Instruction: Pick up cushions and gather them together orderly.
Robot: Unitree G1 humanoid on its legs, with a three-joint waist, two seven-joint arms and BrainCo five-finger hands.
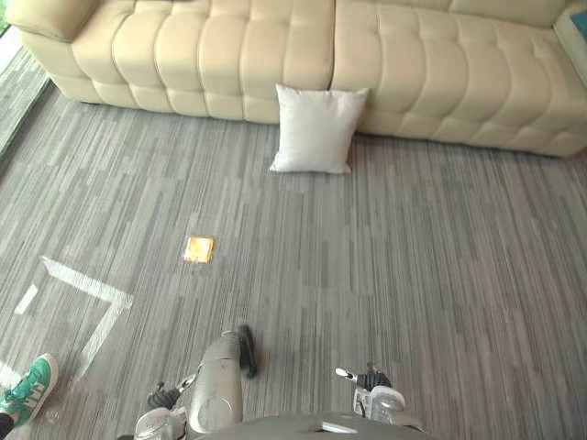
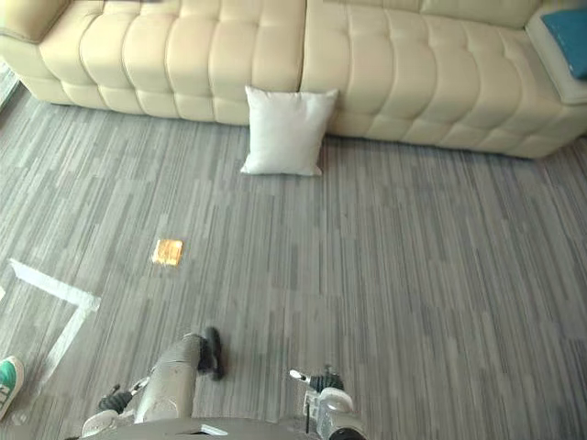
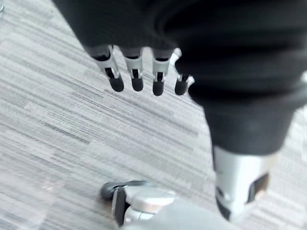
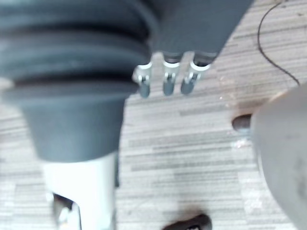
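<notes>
**A:** Where does the white cushion [image 1: 315,128] sit?

**B:** At twelve o'clock, upright on the carpet [image 1: 440,275], leaning against the front of the cream sofa [image 1: 183,55]. It is well apart from both hands.

**A:** And the hands?

**B:** The left hand [image 3: 136,72] and the right hand [image 4: 165,79] hang low over the carpet near six o'clock. Their fingers are straight and loose, and both are empty.

**A:** So the step in hand is the approach?

**B:** I judge so. Walk straight toward twelve, stop square to the cushion, then reach with both hands and press its two side edges. (It is soft, so a one-handed pinch would likely let it sag.)

**A:** Anything in the way?

**B:** A small orange scrap [image 1: 198,248] lies at eleven o'clock, off the direct line. What looks like a blue cushion [image 2: 570,41] rests on the sofa at two o'clock, a likely gathering spot.
</notes>
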